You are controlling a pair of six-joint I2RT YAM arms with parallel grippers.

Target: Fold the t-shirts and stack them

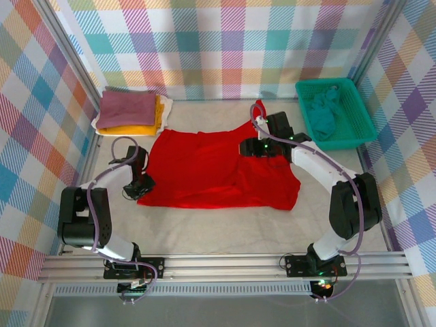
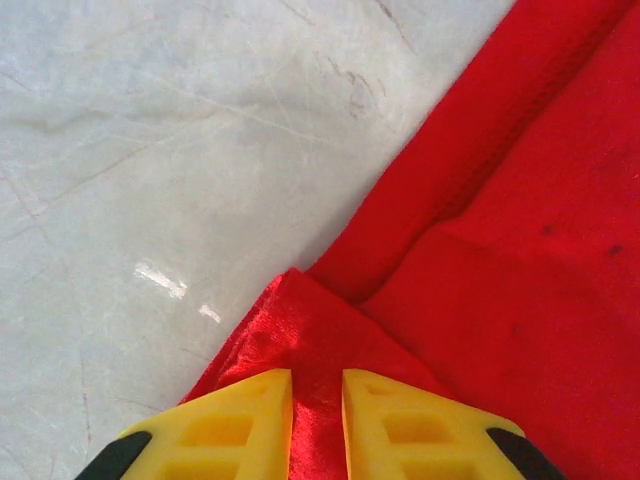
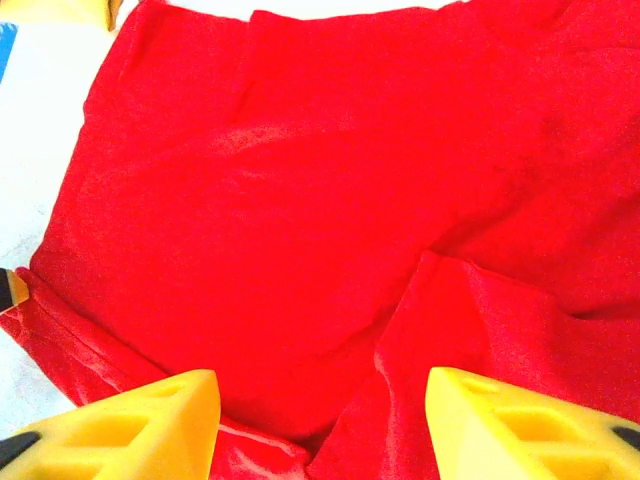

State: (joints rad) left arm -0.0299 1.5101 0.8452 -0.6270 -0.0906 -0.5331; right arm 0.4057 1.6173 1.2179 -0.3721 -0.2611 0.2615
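At the near-left corner of the red t-shirt [image 1: 218,170], the left gripper [image 2: 317,390] stands slightly open. Shirt lies spread centrally: light, limp, likely to bunch; best taken at corners or hems. Over its far-right part the right gripper [image 3: 320,385] hangs open.

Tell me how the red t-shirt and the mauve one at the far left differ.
The red t-shirt lies spread out mid-table; the mauve t-shirt is folded, topping a stack. The left claw is open at the red t-shirt's corner; the mauve t-shirt is untouched. Both are plain cloth.
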